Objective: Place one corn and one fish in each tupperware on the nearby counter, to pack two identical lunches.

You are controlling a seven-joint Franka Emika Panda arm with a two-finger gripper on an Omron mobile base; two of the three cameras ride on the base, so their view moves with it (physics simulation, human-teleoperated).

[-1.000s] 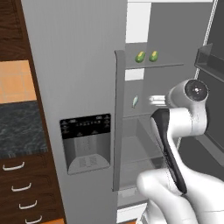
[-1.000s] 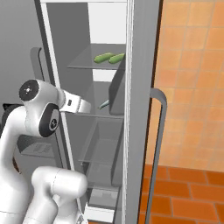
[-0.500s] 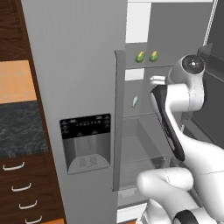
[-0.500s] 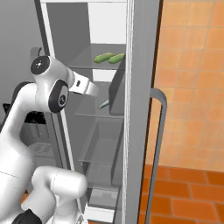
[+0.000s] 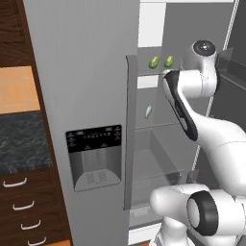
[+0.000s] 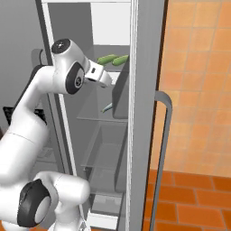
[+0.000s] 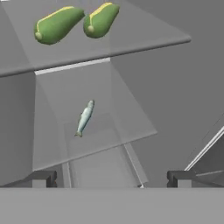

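Observation:
Two corn cobs lie side by side on the fridge's upper glass shelf, one point(image 7: 57, 25) left of the other point(image 7: 101, 19); the base views show them as corn point(image 5: 154, 62) and corn point(image 6: 107, 59). One slim silvery fish point(image 7: 85, 117) lies on the shelf below, also seen as the fish point(image 5: 148, 111) and the fish point(image 6: 107, 107). My gripper point(image 7: 111, 179) is open and empty, its fingertips point(image 7: 43, 178) wide apart, in front of the shelves and short of both. The black counter point(image 5: 19, 139) lies far left. The tupperware is out of view.
The fridge's left door with its dispenser panel point(image 5: 93, 156) is closed beside my arm. The right door stands open, its long handle point(image 6: 164, 135) toward the orange tiled wall. Wood drawers point(image 5: 19, 206) sit under the counter. A lower shelf and bins fill the fridge bottom.
My arm has risen and swung toward the open fridge, lifting the hand from mid-shelf height up near the corn shelf. Corn and fish have not moved.

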